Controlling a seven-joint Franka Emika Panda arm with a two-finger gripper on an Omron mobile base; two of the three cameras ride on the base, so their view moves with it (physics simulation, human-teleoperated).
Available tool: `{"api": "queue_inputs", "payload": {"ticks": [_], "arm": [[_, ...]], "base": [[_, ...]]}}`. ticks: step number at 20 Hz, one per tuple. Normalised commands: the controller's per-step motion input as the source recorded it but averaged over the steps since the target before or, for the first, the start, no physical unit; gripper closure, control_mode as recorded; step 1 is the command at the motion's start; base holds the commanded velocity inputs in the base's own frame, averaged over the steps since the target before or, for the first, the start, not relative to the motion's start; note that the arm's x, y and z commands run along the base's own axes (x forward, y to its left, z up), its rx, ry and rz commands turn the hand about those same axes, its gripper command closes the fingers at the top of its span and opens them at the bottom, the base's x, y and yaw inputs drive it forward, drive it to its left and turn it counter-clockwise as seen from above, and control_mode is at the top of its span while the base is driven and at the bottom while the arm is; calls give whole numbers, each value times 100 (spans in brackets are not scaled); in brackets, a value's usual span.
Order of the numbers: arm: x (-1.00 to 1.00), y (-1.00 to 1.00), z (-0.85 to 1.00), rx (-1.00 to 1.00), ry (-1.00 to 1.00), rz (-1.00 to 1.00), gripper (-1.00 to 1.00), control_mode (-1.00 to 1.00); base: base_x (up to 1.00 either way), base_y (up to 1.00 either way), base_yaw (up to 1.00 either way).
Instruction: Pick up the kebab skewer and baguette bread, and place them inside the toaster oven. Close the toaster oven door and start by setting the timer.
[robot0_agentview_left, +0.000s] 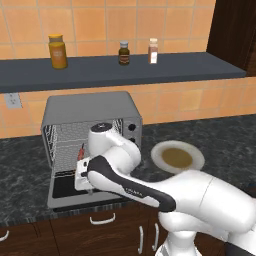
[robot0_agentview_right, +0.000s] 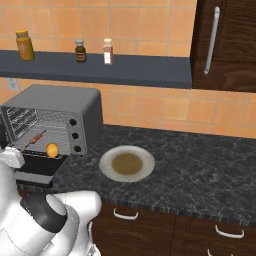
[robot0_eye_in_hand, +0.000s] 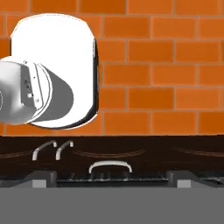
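Right base view: I've got the toaster oven at the left of the table, its inside open to me from this side.
Kebab skewer: I see the kebab skewer lying tilted on the wire rack inside the oven.
Baguette bread: from here the baguette bread sits at the front edge of the rack, just right of and below the skewer, apart from it.
Door: the toaster oven door is dropped flat in front of the box, dark glass up.
Knobs: three black knobs in a column on the oven's right face.
Plate: the white plate with a brown centre sits on the table right of the oven, nothing on it.
Left base view: the arm covers the middle of the oven mouth; I only catch the skewer as a red sliver by the wrist, and the loaf is hidden behind the arm.
Jaws: parted about as wide as they go and holding nothing; the hand sits low over the dropped door.
Hand view: orange floor tiles, a dark cabinet front with curved silver handles.
Shelf: the grey shelf above carries a yellow jar and two small bottles.
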Motion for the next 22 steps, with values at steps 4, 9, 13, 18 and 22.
{"api": "queue_inputs", "payload": {"ticks": [4,9,13,18,22], "arm": [[-19,-2,0,8,0,-78,-100,-100],[0,-7,6,4,0,-85,-100,-100],[9,-13,21,0,0,-77,-100,-100],[0,-32,25,10,4,-74,-100,-100],[-1,-53,25,18,2,-67,-100,-100]], "base": [[0,0,0],[0,0,0],[0,0,0],[0,0,0],[0,0,0]]}}
